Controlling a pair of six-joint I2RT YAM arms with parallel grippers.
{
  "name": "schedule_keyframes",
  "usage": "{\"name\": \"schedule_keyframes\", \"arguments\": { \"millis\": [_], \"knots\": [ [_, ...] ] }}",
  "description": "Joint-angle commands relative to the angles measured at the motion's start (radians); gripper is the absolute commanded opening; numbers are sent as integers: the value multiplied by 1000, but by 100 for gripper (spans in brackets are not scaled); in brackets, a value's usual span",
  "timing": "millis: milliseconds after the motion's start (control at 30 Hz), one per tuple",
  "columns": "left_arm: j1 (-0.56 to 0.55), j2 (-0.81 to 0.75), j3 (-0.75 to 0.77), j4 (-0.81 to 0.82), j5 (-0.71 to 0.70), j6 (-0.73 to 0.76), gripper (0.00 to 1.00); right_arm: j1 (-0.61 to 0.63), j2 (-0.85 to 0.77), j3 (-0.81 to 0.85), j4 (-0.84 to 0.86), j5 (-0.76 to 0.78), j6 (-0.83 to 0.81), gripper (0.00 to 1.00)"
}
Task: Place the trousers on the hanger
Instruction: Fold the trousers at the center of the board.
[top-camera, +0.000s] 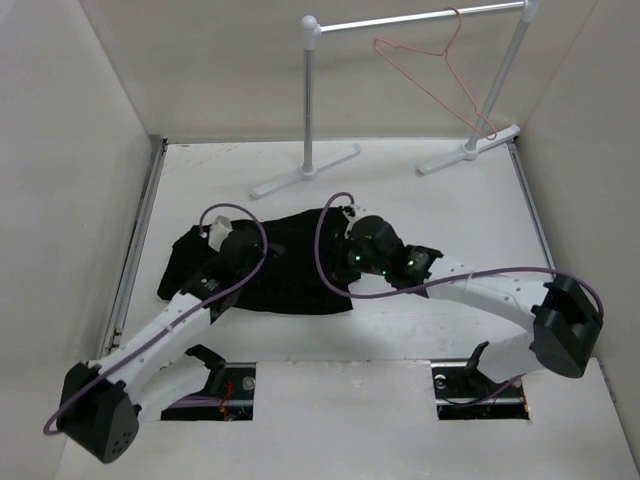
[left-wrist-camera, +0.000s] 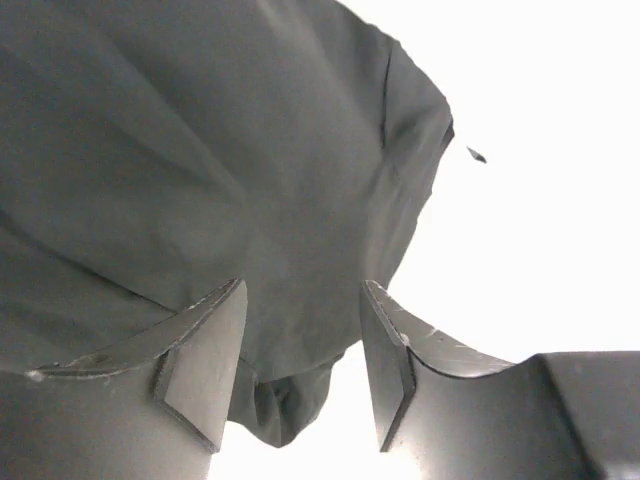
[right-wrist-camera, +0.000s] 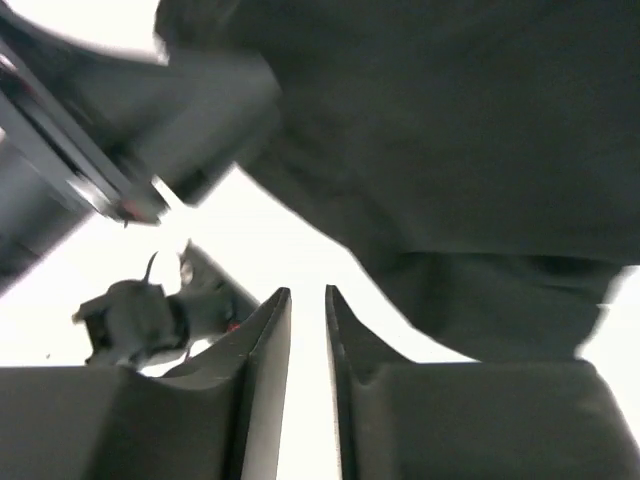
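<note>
The black trousers (top-camera: 290, 272) lie crumpled on the white table, left of centre. The pink-red wire hanger (top-camera: 432, 90) hangs by its hook on the rail at the back right, far from both grippers. My left gripper (top-camera: 213, 232) is at the trousers' left part. In the left wrist view it (left-wrist-camera: 303, 300) is open, with the dark fabric (left-wrist-camera: 200, 150) right under and between its fingers. My right gripper (top-camera: 348, 218) is at the trousers' far right edge. In the right wrist view it (right-wrist-camera: 308, 295) is almost shut and empty over bare table, next to the fabric (right-wrist-camera: 480, 130).
The white-and-silver garment rail (top-camera: 420, 18) stands at the back on two white feet (top-camera: 305, 172). Beige walls close in both sides and the back. A metal strip (top-camera: 135, 250) runs along the table's left edge. My left arm (right-wrist-camera: 120, 150) shows in the right wrist view.
</note>
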Motion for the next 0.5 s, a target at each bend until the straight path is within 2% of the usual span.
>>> {"name": "schedule_keyframes", "arguments": {
  "millis": [0, 100, 200, 467],
  "knots": [
    [95, -118, 27, -147, -48, 42, 46, 48, 98, 16, 98, 36, 64, 22],
    [207, -148, 7, -198, -40, 71, 46, 50, 209, 15, 200, 52, 101, 19],
    [298, -112, -16, -149, -19, 108, 47, 47, 292, -8, 214, 59, 101, 18],
    [620, 16, -144, -9, 108, 137, 46, 5, 280, -165, 217, 104, 88, 19]
  ]
}}
